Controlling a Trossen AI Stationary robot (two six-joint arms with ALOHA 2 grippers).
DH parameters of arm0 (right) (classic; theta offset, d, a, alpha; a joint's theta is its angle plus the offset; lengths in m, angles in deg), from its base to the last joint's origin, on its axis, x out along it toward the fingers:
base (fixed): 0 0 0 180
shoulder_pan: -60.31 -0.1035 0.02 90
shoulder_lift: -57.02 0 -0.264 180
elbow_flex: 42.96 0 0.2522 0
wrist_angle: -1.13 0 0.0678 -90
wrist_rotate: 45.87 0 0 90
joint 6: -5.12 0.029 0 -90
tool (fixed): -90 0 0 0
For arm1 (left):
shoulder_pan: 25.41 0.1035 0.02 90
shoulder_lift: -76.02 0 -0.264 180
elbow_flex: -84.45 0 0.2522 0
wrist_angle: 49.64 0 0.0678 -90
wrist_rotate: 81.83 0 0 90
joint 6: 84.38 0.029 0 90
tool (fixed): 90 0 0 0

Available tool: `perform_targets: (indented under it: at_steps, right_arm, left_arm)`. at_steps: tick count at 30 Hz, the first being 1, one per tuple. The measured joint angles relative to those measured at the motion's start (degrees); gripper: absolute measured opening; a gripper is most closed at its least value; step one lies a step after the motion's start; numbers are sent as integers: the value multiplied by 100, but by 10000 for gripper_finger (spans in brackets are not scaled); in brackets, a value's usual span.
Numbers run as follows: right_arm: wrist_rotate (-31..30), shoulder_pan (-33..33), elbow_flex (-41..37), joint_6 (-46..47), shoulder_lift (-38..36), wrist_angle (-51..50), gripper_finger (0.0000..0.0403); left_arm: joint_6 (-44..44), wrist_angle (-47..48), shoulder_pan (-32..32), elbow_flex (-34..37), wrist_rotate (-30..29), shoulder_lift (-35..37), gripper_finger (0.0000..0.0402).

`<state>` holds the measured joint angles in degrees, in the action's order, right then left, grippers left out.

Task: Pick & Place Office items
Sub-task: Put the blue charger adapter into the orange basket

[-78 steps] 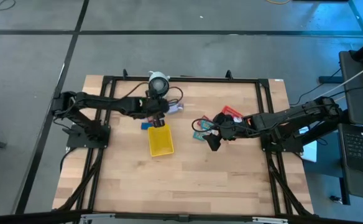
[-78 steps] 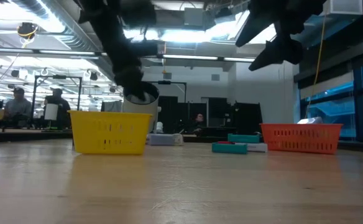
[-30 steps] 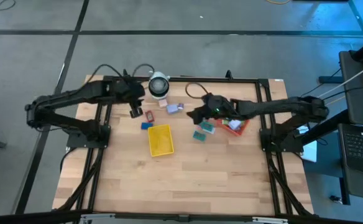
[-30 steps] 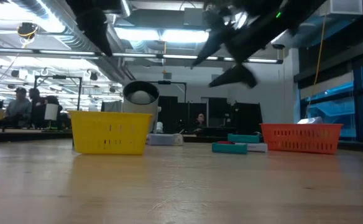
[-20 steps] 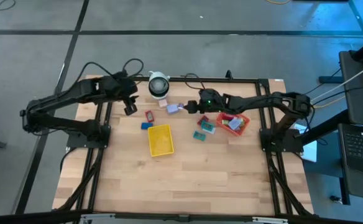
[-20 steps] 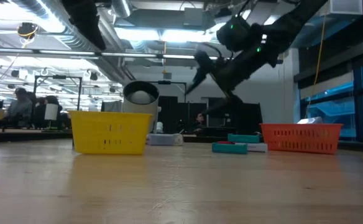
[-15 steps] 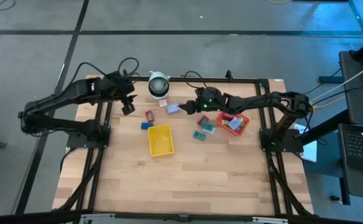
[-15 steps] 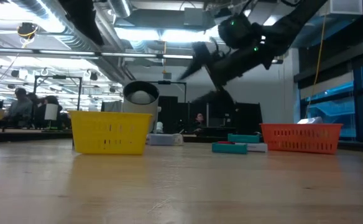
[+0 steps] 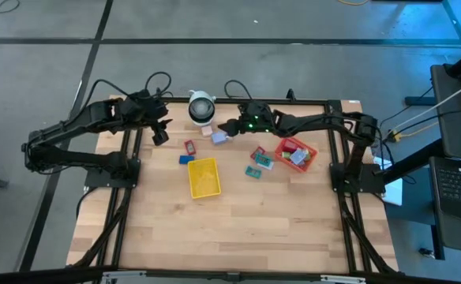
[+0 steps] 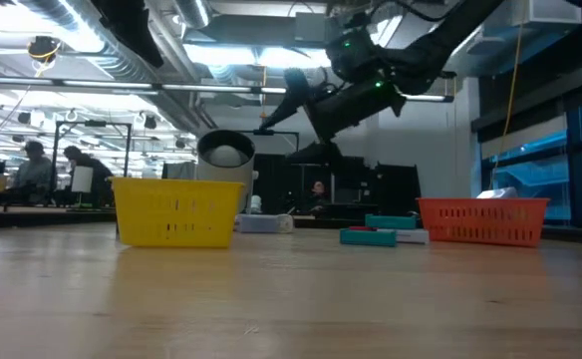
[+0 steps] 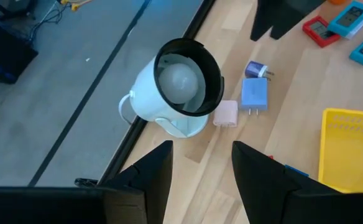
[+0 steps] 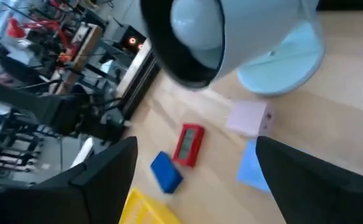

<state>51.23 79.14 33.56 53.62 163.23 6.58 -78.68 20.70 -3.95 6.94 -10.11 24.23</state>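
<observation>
The right gripper [image 9: 229, 126] hangs wide apart and empty at the far side of the bench [image 9: 238, 229], just above a small cluster of office items: a pinkish white block [image 12: 248, 117], a blue adapter [image 12: 252, 165] and a lavender piece [image 11: 255, 69] huddled next to the white lamp [image 9: 201, 107]. From the right wrist view the pinkish block and the blue adapter lie at the tip of its right-hand finger, so this arm is plainly the nearer one. The blue adapter's long side runs roughly away from the lamp.

Room is tight there, I'd judge: the lamp's base sits just beside the pinkish block, and the bench's far edge is close behind.

The left gripper [image 9: 159, 132] waits partly open, holding nothing, on the lamp's other side, near a red item [image 9: 189, 146] and a blue block [image 9: 185, 158]. The yellow tray [image 9: 204, 177] lies nearer the middle, the red tray [image 9: 312, 151] off to the right with teal packets [image 9: 256, 162] beside it.
</observation>
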Motion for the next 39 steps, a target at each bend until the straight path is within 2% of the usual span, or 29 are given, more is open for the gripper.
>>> perform_targets:
  at_steps: [3,8,15,26,36,39]
  right_arm:
    - [66,9,283,-208,226,-320,333]
    - [578,-7,785,-97,745,-998,333]
    - [585,-55,1310,-446,1151,-1275,333]
    - [277,-28,1380,-999,1174,-1742,333]
    - [-89,-17,1382,-743,1246,-1824,333]
    - [4,34,1380,-487,1339,-1844,333]
  left_arm:
    - [0,2,-3,0,28,0,161]
    - [2,19,-7,0,31,0,161]
    - [2,86,-7,0,125,18,161]
    - [0,122,-7,0,151,33,161]
    - [-6,120,-7,0,267,33,161]
    - [-22,120,-9,0,297,33,161]
